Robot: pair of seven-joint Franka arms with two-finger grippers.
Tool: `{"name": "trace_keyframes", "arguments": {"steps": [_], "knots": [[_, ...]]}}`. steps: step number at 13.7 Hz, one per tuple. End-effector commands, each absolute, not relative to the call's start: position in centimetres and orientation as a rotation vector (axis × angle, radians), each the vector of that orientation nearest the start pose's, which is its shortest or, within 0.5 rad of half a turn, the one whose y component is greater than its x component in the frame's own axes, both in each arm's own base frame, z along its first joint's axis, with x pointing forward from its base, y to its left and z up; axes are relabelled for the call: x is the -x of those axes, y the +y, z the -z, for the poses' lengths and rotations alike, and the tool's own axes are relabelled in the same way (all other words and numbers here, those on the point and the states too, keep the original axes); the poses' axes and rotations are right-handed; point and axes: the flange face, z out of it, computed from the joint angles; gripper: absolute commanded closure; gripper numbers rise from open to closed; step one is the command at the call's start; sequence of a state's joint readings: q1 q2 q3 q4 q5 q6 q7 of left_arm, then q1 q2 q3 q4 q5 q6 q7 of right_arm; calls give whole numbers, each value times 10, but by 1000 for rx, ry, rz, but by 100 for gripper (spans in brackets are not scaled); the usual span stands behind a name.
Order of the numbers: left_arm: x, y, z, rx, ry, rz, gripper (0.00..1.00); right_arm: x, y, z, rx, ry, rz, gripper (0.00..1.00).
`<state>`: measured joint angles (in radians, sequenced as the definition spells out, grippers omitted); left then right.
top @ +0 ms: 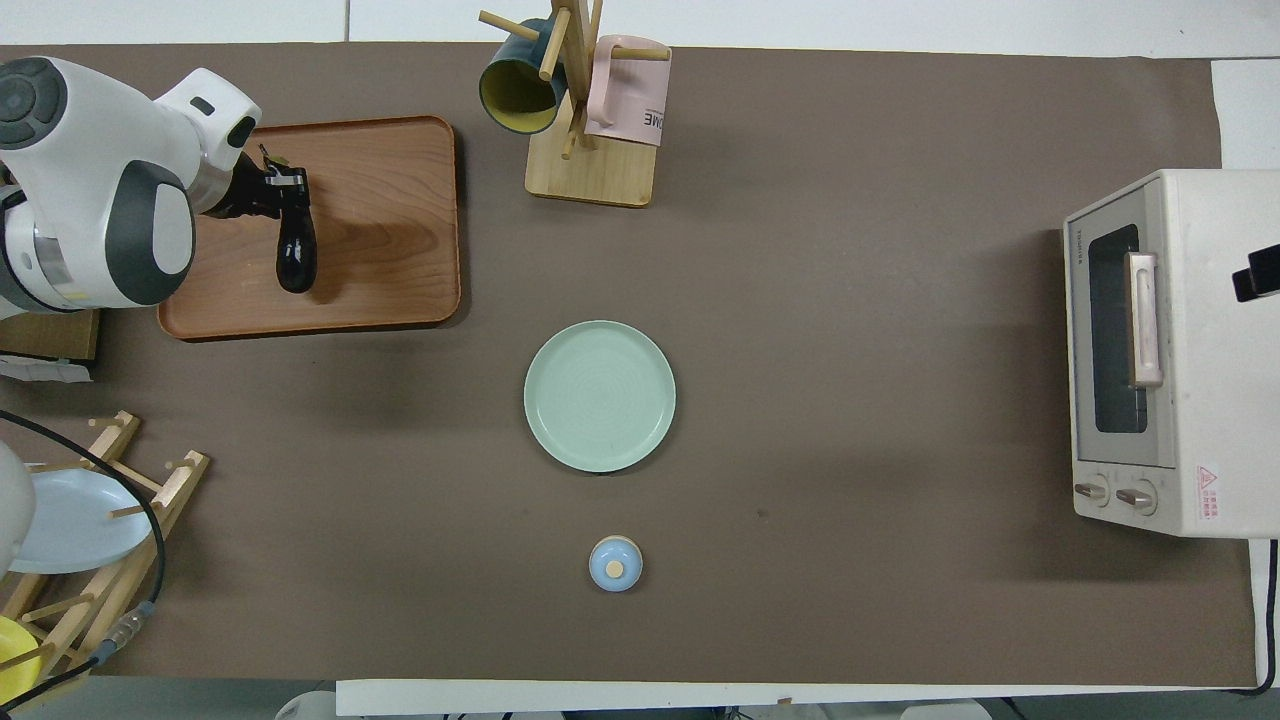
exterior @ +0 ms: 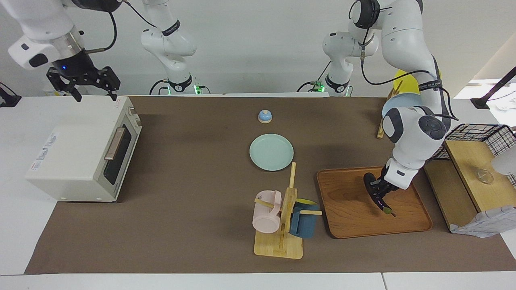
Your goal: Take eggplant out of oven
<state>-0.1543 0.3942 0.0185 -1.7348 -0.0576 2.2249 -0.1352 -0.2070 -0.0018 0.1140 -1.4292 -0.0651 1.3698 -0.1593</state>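
Eggplant [exterior: 381,201] is out of the closed oven [exterior: 86,155], gripped in left pincer [exterior: 383,203] over the tray [exterior: 346,213] at the counter's left-arm end, release pending; right pincer [exterior: 93,96] moves, spread, above the oven.

Eggplant [exterior: 380,200]: small, slender, dark purple-black with a greenish stem tip, tilted, clamped in the left gripper [exterior: 378,195] low over a wooden tray [exterior: 350,209] toward the left arm's end of the table. Oven [exterior: 82,155]: cream-white box, dark glass door shut, tan bar handle, at the right arm's end of the table.
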Motion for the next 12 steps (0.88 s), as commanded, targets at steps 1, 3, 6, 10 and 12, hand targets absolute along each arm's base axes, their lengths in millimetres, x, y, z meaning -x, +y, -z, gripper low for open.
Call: {"name": "trace_keyframes", "arguments": {"steps": [1, 3, 6, 10, 12], "knots": [[-633, -89, -423, 3191, -45, 37, 0, -539, -59, -659, 3174, -55, -178, 0], [-598, -81, -469, 3178, -43, -157, 0, -526, -34, -662, 3202, -94, -159, 0], [-537, -59, -555, 3168, -52, -269, 0, -520, -40, -657, 3201, -55, -151, 0], [-492, -49, -621, 3157, 12, -233, 0, -526, -44, -643, 3193, -48, -192, 0], [-489, -49, -623, 3156, 34, -242, 0, -526, -44, -642, 3191, -47, -205, 0]]}}
